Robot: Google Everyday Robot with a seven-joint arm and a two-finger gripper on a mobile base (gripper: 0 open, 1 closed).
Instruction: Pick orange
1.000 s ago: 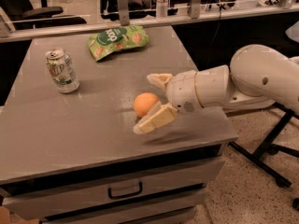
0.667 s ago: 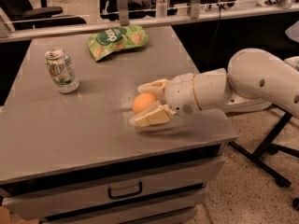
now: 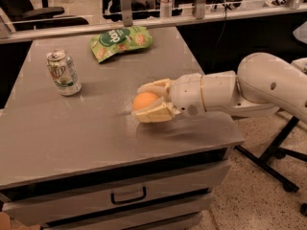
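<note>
The orange (image 3: 145, 101) is a round, smooth fruit resting on the grey table (image 3: 72, 138), right of its middle. My gripper (image 3: 139, 102) reaches in from the right on a white arm (image 3: 230, 92). Its two cream fingers close on the orange, one finger (image 3: 156, 86) behind it and one (image 3: 154, 114) in front, both touching it. The fruit's lower side is partly hidden by the gripper's front finger. The orange still sits at table height.
A silver and green soda can (image 3: 63, 73) stands at the table's left. A green snack bag with orange spots (image 3: 121, 41) lies at the back. The table's right edge runs just under my arm. Drawers (image 3: 127, 195) are below the front edge, and office chairs stand behind.
My gripper moved left until its fingers came around the orange. The fingers went from spread wide to closed against the fruit. The orange has barely moved.
</note>
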